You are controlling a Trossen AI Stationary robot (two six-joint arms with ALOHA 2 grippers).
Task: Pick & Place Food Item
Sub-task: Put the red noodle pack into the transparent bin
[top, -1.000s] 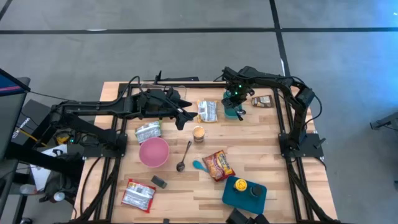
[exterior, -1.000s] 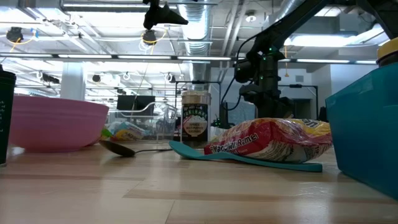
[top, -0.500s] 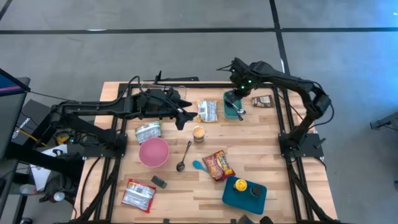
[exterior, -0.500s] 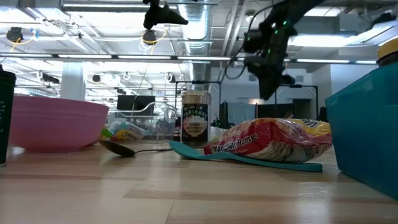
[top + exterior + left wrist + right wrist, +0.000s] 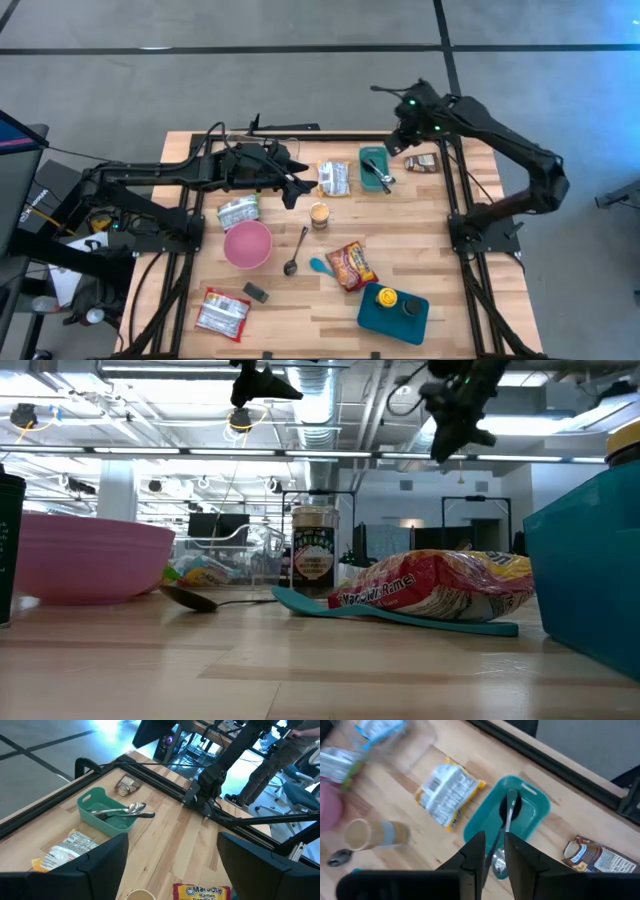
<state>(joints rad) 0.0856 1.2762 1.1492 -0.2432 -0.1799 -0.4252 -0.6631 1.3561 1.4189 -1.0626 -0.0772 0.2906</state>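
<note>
Broadly, the wooden desk (image 5: 420,230) fills the middle of the high view, strewn with packets and dishes. At the lower right of the frame sits a dark teal box (image 5: 393,308); left of centre, a pink bowl (image 5: 247,244). Upper centre holds the small teal tray (image 5: 374,169) with two spoons (image 5: 125,811) lying in it. Just left of the tray lies a white snack packet (image 5: 334,179); to its right, near the desk's upper right edge, a brown packet (image 5: 422,163). A red ramen packet (image 5: 351,265) lies lower centre.

The right hand (image 5: 405,140) hangs above the tray's right side, fingers nearly clenched and, as far as the wrist view shows, grasping nothing. The left hand (image 5: 293,190) waits left of the white packet, fingers spread and empty.

By my reading no food item is yet picked. The next move calls for choosing a packet, likely one beside the tray, opening the fingers, and descending squarely over it.
</note>
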